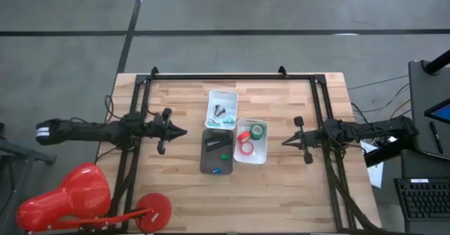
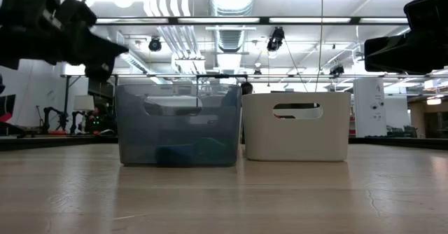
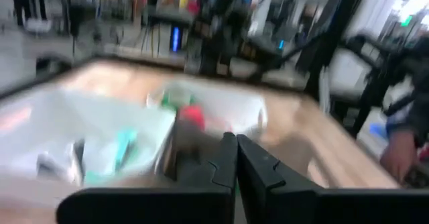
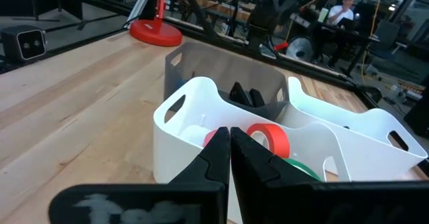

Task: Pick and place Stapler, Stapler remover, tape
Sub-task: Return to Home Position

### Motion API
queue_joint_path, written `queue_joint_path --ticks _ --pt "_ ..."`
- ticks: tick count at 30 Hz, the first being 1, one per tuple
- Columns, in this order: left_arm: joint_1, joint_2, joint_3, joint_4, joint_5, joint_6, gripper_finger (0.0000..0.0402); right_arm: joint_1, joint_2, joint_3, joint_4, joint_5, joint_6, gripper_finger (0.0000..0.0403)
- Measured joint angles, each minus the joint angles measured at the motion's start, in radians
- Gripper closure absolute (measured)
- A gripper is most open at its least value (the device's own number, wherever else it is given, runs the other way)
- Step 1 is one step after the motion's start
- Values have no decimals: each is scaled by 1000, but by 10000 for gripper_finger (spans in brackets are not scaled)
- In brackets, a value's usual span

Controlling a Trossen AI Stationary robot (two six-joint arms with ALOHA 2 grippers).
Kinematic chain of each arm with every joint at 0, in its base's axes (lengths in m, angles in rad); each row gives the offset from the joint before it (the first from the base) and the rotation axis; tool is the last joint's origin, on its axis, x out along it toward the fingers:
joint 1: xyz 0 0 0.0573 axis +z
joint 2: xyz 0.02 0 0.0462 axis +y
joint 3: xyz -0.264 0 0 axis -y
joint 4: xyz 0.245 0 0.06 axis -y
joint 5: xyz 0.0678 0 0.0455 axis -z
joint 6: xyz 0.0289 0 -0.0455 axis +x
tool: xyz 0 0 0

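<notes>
Three bins, both grippers closed and empty

Three bins stand touching in the middle of the bench (image 1: 295,193). The near white bin (image 1: 261,154) on the right holds two red tape rolls (image 1: 245,142) and a green tape roll (image 1: 257,130). In the right wrist view one red roll (image 4: 270,138) stands up above the rim, while the green one (image 4: 299,170) is partly cut off by the bin wall and the fingers.

The grey bin (image 1: 208,163) to its left holds dark shapes (image 1: 214,143) that could be a stapler, along with a small green piece and a small blue piece, all too small to identify. From the low view the grey bin's tinted wall (image 2: 178,125) shows only a dim blue-green smear at the bottom. The white bin beside it (image 2: 295,125) is opaque, so its contents are hidden, and the far bin does not show behind them.

The far white bin (image 1: 212,98) carries a few small dark and teal items, hard to make out.

The left gripper (image 1: 183,131) hangs above the bench left of the bins, fingers pressed together with nothing between them. Its own wrist view is blurred. The right gripper (image 1: 284,143) hangs right of the bins, also closed on nothing.

A seated person (image 4: 342,11) shows far off in the room.
</notes>
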Motion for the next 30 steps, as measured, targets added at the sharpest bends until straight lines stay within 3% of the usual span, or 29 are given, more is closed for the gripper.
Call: queue_joint_path --ticks 2,9,30 --pt "1 -42 2 -81 -3 18 385 0 0 0 0 -1 -2 394" --pt "1 -160 1 -129 -12 67 379 0 0 0 0 0 0 394" --pt "1 -163 1 -132 -14 38 378 0 0 0 0 0 -2 394"
